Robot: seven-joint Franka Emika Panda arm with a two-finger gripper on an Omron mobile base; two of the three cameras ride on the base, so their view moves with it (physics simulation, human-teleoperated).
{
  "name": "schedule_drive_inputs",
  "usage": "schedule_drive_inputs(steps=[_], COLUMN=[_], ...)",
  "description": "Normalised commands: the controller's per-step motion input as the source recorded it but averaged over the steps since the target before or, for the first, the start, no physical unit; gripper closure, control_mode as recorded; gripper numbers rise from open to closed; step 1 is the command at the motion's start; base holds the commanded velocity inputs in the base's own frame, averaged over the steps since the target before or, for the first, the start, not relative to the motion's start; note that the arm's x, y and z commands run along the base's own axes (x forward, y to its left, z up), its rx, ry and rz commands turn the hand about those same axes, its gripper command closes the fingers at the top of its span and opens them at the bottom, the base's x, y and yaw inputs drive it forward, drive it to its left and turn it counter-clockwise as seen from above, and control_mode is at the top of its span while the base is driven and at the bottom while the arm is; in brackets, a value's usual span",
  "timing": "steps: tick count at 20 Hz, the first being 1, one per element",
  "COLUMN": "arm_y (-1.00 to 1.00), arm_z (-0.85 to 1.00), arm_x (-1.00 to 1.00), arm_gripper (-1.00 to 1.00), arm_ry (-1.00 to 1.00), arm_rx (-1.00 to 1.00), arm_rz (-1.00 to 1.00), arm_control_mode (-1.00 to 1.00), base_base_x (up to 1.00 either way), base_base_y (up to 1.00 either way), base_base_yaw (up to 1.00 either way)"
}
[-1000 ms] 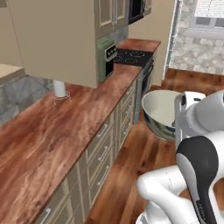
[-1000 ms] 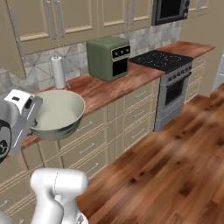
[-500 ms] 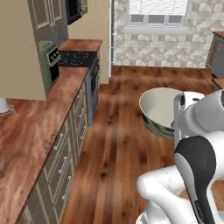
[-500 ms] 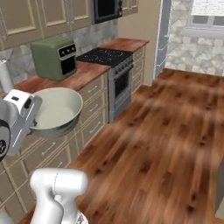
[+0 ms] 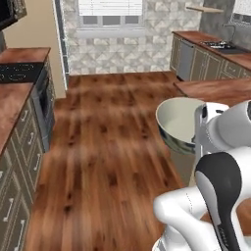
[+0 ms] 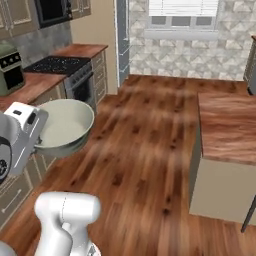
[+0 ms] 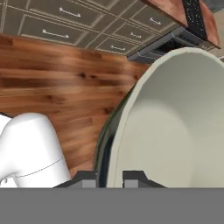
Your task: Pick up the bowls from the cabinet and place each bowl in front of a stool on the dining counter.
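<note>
While the gripper (image 7: 109, 177) was clamped on the bowl (image 6: 64, 127) rim — carried above the floor — it was best kept level until the counter (image 6: 227, 125) was reached.

The bowl (image 6: 64, 127) hangs above the floor (image 6: 150, 150), its rim between the fingers of the end effector (image 7: 109, 177). The stove (image 6: 57, 66) stands to the left, set in the wall worktop (image 6: 80, 50). The dining counter (image 6: 227, 127) stands to the right, and the window (image 6: 182, 7) is on the wall ahead.
</note>
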Motion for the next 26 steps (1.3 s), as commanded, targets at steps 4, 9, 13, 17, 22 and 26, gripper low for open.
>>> schedule_drive_inputs(steps=[4, 9, 13, 17, 22, 26], arm_y=[0.0, 0.0, 0.0, 0.0, 0.0, 0.0], arm_z=[0.0, 0.0, 0.0, 0.0, 0.0, 0.0], arm_x=[0.0, 0.0, 0.0, 0.0, 0.0, 0.0], arm_gripper=[1.0, 1.0, 1.0, 1.0, 1.0, 1.0], arm_ry=[0.0, 0.0, 0.0, 0.0, 0.0, 0.0], arm_rx=[0.0, 0.0, 0.0, 0.0, 0.0, 0.0], arm_rz=[0.0, 0.0, 0.0, 0.0, 0.0, 0.0], arm_control_mode=[1.0, 1.0, 1.0, 1.0, 1.0, 1.0], base_base_x=[-0.17, -0.07, 0.0, 0.0, -0.02, 0.0], base_base_y=[-0.54, -0.51, -0.55, -0.79, -0.6, -0.91], base_base_yaw=[-0.41, -0.4, -0.37, -0.35, -0.35, -0.25])
